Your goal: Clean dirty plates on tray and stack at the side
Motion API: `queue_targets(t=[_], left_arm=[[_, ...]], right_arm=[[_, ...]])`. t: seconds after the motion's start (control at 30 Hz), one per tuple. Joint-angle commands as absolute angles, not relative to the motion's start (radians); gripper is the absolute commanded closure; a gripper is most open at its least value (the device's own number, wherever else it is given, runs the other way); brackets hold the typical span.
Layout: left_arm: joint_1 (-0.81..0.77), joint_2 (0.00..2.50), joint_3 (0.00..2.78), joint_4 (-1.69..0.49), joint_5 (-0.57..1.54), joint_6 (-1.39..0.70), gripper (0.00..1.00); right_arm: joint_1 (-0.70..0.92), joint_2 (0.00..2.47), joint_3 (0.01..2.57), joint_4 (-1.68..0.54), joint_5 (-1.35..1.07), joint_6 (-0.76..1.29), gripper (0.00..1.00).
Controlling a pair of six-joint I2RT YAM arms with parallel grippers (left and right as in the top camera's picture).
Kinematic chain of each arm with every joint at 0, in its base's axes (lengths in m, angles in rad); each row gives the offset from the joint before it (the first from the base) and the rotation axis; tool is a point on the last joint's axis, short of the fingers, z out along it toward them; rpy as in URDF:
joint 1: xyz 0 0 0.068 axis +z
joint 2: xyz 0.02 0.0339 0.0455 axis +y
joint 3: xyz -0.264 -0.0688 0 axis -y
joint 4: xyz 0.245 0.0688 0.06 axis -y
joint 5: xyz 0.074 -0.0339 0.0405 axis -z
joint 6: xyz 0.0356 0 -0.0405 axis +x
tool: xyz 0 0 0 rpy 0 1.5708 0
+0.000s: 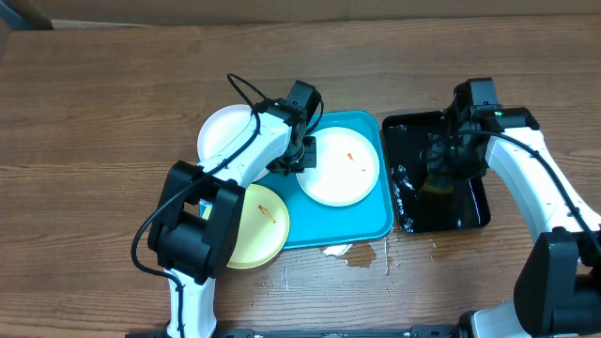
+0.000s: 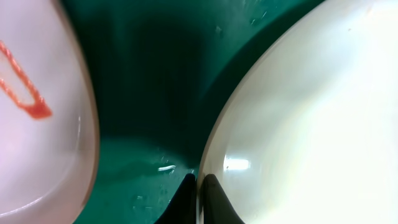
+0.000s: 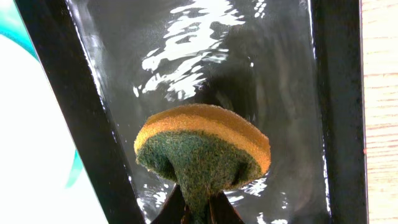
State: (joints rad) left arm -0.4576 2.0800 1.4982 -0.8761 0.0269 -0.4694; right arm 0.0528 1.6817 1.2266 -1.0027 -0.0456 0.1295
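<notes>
**Gripping a sponge on the right, left tips shut at a plate rim**

The tray (image 1: 368, 222) lies mid-table. A smeared white plate (image 1: 340, 169) sits flat on its right half, an orange-red streak (image 1: 353, 161) near the plate's centre. Another smeared white plate (image 1: 225, 136) lies at the tray's far left corner, partly over it. A yellow plate (image 1: 252, 225), with a small orange mark, overlaps the tray's near left edge.

The left gripper (image 2: 199, 184) hangs low over the tray floor between the two white plates. Its fingers are pressed together, with the tips at the right-hand white plate's rim. Whether they pinch that rim I cannot tell.

The right gripper (image 3: 198, 213) hangs over the black tray (image 1: 472, 214), which stands just right of the tray and is wet and glossy inside. Its fingers are clamped on a sponge (image 3: 202, 149), squeezing the green scrub side so that the orange layer arches above it.

A small puddle (image 1: 364, 255) lies on the table (image 1: 94, 141) just near of the tray.
</notes>
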Motion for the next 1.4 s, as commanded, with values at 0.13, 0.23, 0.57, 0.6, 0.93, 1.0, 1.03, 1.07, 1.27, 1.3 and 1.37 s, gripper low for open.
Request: queue_targets(t=[0.13,0.23,0.57,0.6,0.93,1.0,1.03,1.07,1.27,1.3,1.37], left_arm=[[-0.459,2.093,1.494,-0.934,0.020,-0.489,0.96],[-0.459,2.093,1.493,-0.934,0.021,-0.498,0.96],[-0.459,2.093,1.493,-0.933,0.020,-0.493,0.96],[-0.459,2.093,1.493,-0.933,0.020,-0.494,0.96],[-0.459,2.093,1.494,-0.933,0.020,-0.494,0.95],[-0.459,2.093,1.493,-0.933,0.020,-0.494,0.94],[-0.459,2.093,1.493,-0.933,0.020,-0.494,0.94],[-0.459,2.093,1.493,-0.933,0.020,-0.494,0.94],[-0.459,2.093,1.494,-0.928,0.020,-0.494,0.96],[-0.459,2.093,1.494,-0.929,0.020,-0.495,0.96],[-0.459,2.093,1.493,-0.929,0.020,-0.494,0.96]], right_arm=[[0.051,1.660,1.246,-1.032,-0.049,0.134,0.96],[0.051,1.660,1.246,-1.023,-0.044,0.145,0.96],[0.080,1.660,1.323,-1.075,-0.045,0.157,0.96],[0.084,1.660,1.326,-1.066,-0.042,0.162,0.96],[0.091,1.663,1.326,-1.079,0.020,0.179,0.96],[0.091,1.663,1.326,-1.085,0.022,0.179,0.96],[0.091,1.663,1.326,-1.084,0.021,0.185,0.96],[0.091,1.663,1.326,-1.081,0.011,0.186,0.96],[0.091,1.663,1.326,-1.058,-0.043,0.183,0.96],[0.091,1.663,1.326,-1.057,-0.043,0.183,0.96],[0.091,1.663,1.326,-1.051,-0.036,0.183,0.96]])
